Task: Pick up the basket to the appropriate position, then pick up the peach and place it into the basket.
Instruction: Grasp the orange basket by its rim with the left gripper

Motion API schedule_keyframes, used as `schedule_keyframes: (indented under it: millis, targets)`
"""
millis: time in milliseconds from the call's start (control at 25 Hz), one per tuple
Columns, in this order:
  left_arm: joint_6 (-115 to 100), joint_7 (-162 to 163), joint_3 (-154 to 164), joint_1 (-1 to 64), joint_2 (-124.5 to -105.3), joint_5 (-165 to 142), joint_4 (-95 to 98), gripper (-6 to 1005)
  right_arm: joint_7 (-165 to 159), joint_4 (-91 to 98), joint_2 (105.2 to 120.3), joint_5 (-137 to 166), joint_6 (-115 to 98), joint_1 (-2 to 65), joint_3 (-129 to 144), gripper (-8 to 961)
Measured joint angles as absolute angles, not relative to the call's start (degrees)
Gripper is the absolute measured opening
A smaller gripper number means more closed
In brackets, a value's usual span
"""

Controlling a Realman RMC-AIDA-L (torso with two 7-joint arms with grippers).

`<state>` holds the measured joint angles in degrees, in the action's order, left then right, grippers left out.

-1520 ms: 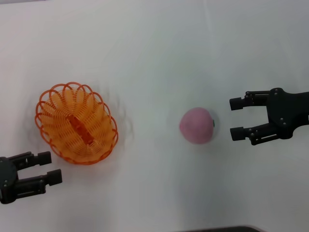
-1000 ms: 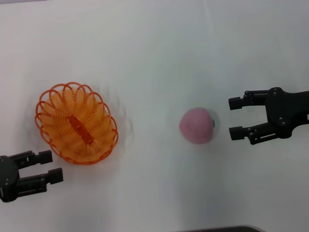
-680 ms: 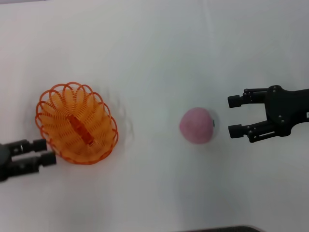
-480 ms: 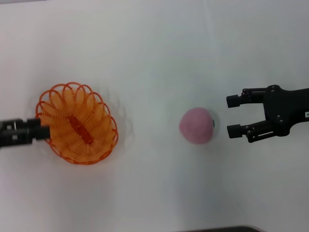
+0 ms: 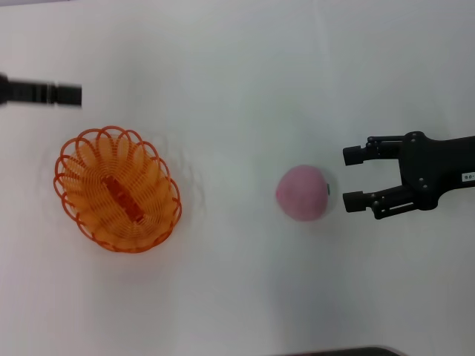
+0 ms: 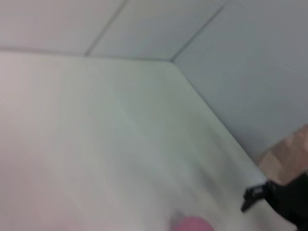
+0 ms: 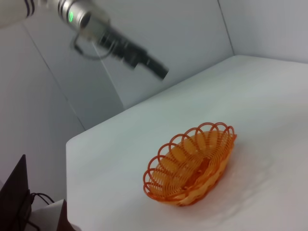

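Note:
The orange wire basket (image 5: 117, 189) stands upright on the white table at the left; it also shows in the right wrist view (image 7: 190, 163). The pink peach (image 5: 303, 193) lies to the right of the middle, its dark stem mark facing right; its top shows in the left wrist view (image 6: 192, 224). My right gripper (image 5: 347, 179) is open and empty, level with the peach, its fingertips just right of it and apart from it. My left gripper (image 5: 74, 95) is raised behind the basket at the far left, away from it and holding nothing; it also shows in the right wrist view (image 7: 161, 72).
The white table (image 5: 237, 74) spreads all around both things. Its left edge (image 7: 67, 144) shows in the right wrist view, with a dark object (image 7: 14, 192) beyond it. Pale walls stand behind. A dark edge (image 5: 334, 351) lies at the near side.
My left gripper has swung from the near side of the basket up past its left rim to behind it. My right gripper has crept left toward the peach. Basket and peach have not moved.

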<state>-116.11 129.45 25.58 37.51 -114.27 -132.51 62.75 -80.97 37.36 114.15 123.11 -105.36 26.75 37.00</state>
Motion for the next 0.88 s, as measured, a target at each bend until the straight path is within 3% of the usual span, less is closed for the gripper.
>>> schedule_keyframes:
  millis: [200,560,880]
  targets:
    - [-113.2,131.6,28.7,41.3,-113.20,-134.5,65.7,791,-80.4,37.2,114.52,123.1,-104.9,27.0,37.0,938]
    - [-103.1,132.7,40.7,42.5,-112.29,-140.2,65.6,792,-80.3,37.6,114.98,123.0,-104.8,27.2,36.9,938]
    - [-93.1,133.5,48.7,45.4,-114.88,-152.3,61.2,791,-80.3,37.3,115.03,122.9,-104.9,27.5,36.3,939]
